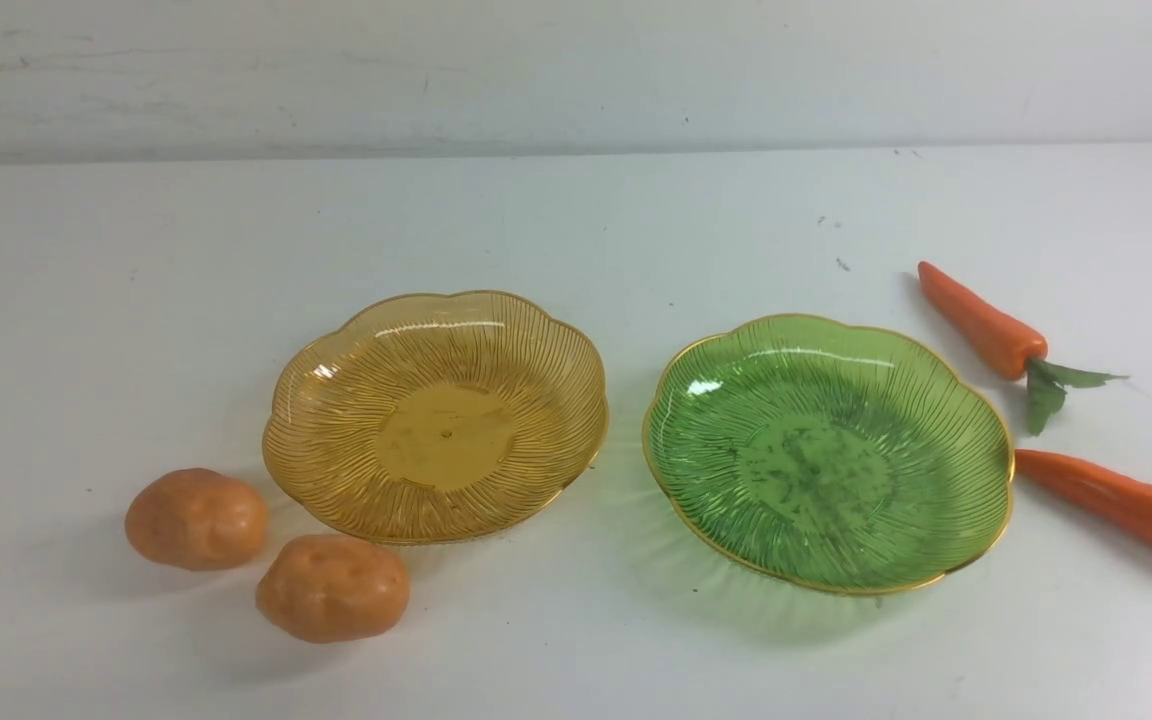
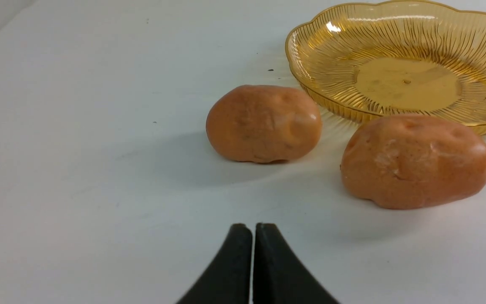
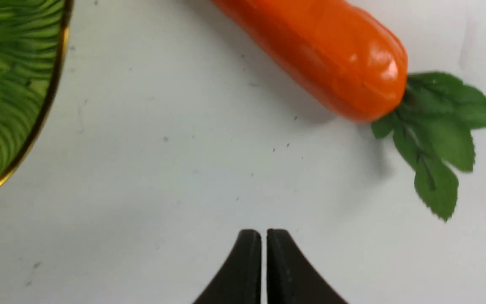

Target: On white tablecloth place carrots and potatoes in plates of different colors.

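- Seen from the front, the amber plate (image 1: 441, 435) and the green plate (image 1: 826, 460) sit side by side on the cloth (image 1: 576, 220). The amber one is on the left, and the two are near each other but apart.
- We find all four vegetables on the cloth, outside the plates.
- The far potato (image 1: 196, 518) and near potato (image 1: 332, 587) lie left of the amber plate and nearer to us, with a small gap between them. The near potato is just beside that plate's rim.
- The far carrot (image 1: 981, 320) lies slanted to the right of the green plate, its tip pointing away and to the left. Its leaves (image 1: 1051, 385) spread to the right.
- The near carrot (image 1: 1106, 500) has its tip just beside the green plate's rim, and its body runs off the right edge of the view.
- The left fingers (image 2: 245, 240) are pressed together and hold nothing. They point toward the potatoes and are apart from them.
- The right fingers (image 3: 253, 245) are closed together and hold nothing. They are over bare cloth between the green plate's rim and the near carrot's thick end.
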